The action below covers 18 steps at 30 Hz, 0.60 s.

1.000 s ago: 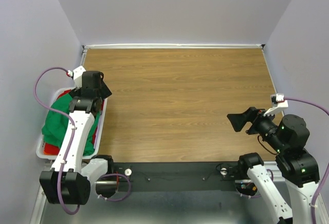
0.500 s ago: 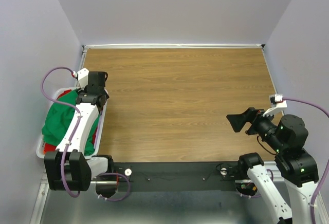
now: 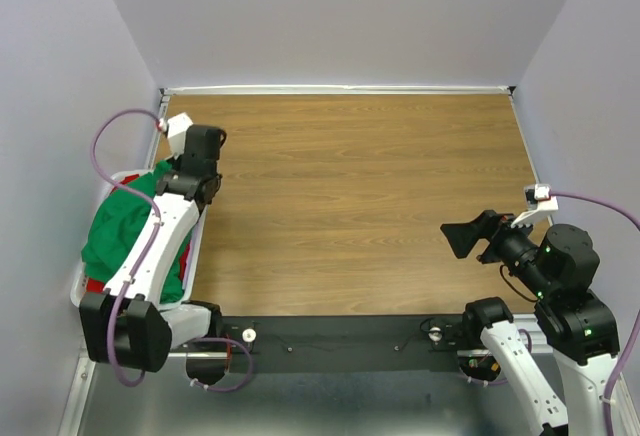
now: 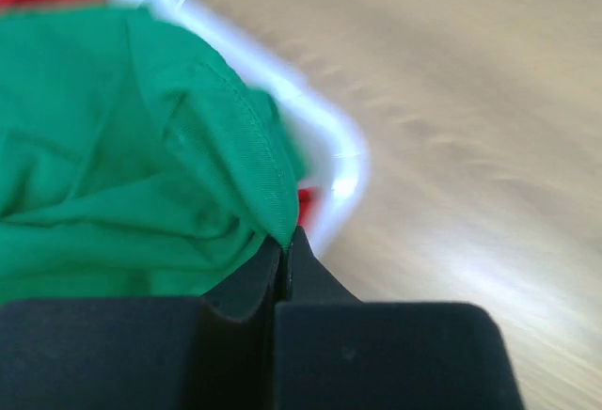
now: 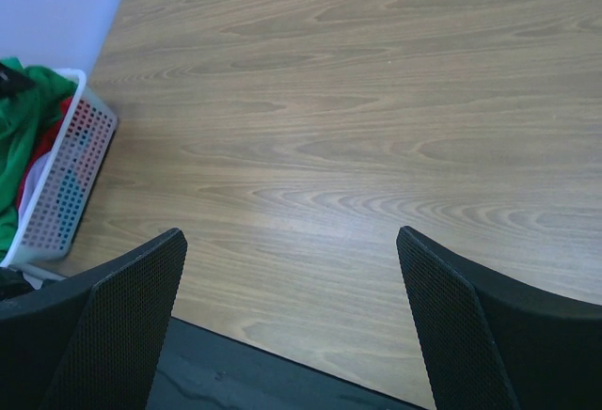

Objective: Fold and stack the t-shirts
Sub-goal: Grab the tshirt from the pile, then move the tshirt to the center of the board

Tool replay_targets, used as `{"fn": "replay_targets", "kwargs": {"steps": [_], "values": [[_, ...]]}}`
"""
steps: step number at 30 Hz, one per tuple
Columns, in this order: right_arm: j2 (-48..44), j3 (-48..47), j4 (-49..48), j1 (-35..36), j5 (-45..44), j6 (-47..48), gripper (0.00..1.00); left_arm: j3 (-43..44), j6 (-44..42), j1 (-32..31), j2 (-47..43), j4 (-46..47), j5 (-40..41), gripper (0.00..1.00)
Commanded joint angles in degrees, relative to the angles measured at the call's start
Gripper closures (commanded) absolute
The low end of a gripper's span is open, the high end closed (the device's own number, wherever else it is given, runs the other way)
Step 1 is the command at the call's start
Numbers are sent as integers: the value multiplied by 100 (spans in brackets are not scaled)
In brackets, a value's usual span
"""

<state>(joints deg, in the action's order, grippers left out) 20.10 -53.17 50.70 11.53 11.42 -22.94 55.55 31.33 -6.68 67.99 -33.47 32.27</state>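
The bright green t-shirt (image 3: 108, 228) lies heaped on top in the white basket (image 3: 196, 246) at the table's left edge. Red t-shirts (image 3: 92, 286) peek out beneath it. My left gripper (image 3: 172, 170) hangs over the basket's far right corner. In the left wrist view this left gripper (image 4: 285, 246) is shut on a pinched fold of the green t-shirt (image 4: 122, 147), with a red t-shirt (image 4: 306, 205) just behind the fold. My right gripper (image 3: 463, 238) hovers over the table's near right part, open and holding nothing; the right wrist view shows it (image 5: 290, 235) above bare wood.
The basket (image 5: 66, 194) stands on the left side of the wooden table (image 3: 360, 196). Grey walls close in the back and both sides. A black rail (image 3: 340, 341) with the arm bases runs along the near edge.
My left gripper has closed on the green t-shirt and moved toward the far right corner of the basket, pulling the cloth up. The right arm has not moved.
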Motion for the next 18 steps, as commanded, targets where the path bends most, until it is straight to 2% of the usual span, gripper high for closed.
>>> {"fn": "replay_targets", "kwargs": {"steps": [1,4,6,7,8,9,11,12,14,15,17,18], "values": [[20,-115,46,34,-157,88,0,1348,162,-736,-67,-211,622,100],[47,-194,10,86,-219,97,0,2598,312,-1736,327,-703,754,100],[64,-229,-7,104,-237,97,0,3275,347,-2169,600,-836,745,100],[64,-255,-16,113,-272,105,0,3974,330,-2450,758,-871,745,100],[82,-273,-33,130,-281,105,0,4355,217,-2931,1117,-889,702,100],[91,-317,-60,130,-307,105,0,5203,146,-3214,1338,-906,667,100],[108,-370,-77,157,-395,97,0,6165,-56,-3724,2076,-898,501,100],[108,-413,-95,165,-482,97,0,7257,-362,-4223,2644,-880,447,100],[109,-475,-121,183,-579,62,0,8396,-732,-4630,3236,-758,10,100],[117,-501,-139,200,-614,61,0,9272,-1003,-4815,3473,-661,-132,100],[117,-606,-165,200,-746,70,0,9544,-1251,-5255,3721,20,-456,100],[109,-685,-165,201,-807,88,0,9162,-1435,-5456,3478,364,-537,100]]}}
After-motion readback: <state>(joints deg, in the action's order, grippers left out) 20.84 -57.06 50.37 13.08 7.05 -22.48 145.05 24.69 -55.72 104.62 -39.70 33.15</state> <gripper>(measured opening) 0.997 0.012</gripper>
